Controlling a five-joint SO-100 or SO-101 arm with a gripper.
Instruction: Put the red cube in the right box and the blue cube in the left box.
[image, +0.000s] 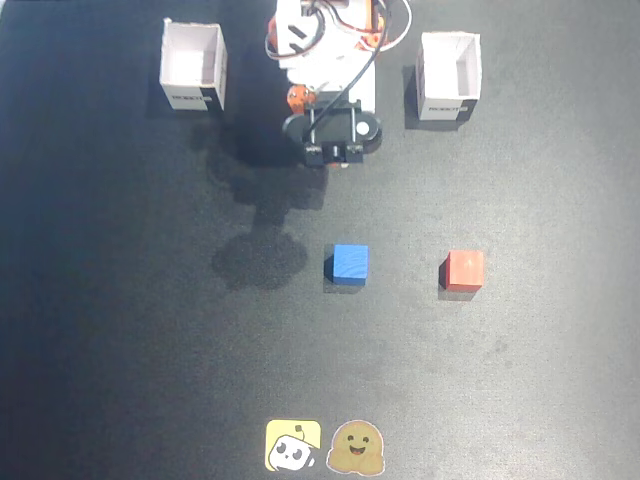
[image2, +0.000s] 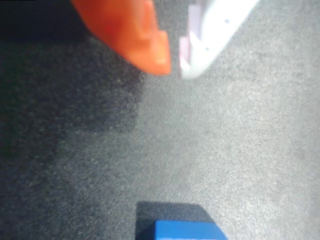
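In the wrist view the end effector (image2: 174, 67) enters from the top edge, its orange finger (image2: 131, 31) and white finger (image2: 215, 30) with their tips close together and only a thin gap between them, nothing held in that gap and neither tip touching the worktop (image2: 240, 150). In the fixed view the end effector (image: 335, 158) is tucked under the arm's black wrist housing near the top centre, and how far it is open cannot be read there. The blue cube (image: 347, 265) sits on the dark worktop (image: 120, 330) below the arm in the fixed view, apart from the end effector, and its top shows at the bottom edge of the wrist view (image2: 186, 230). The red cube (image: 463, 270) lies to the right of the blue cube, well apart from it, on about the same line. Two white open-topped boxes stand at the top of the fixed view, the left box (image: 193, 66) and the right box (image: 447, 76), one on each side of the robot base (image: 330, 45). The worktop between the cubes and the boxes is bare, and both cubes have free space on all sides. Two stickers, a yellow one (image: 293, 445) and a brown one (image: 356, 448), lie side by side near the bottom edge, well below the cubes.
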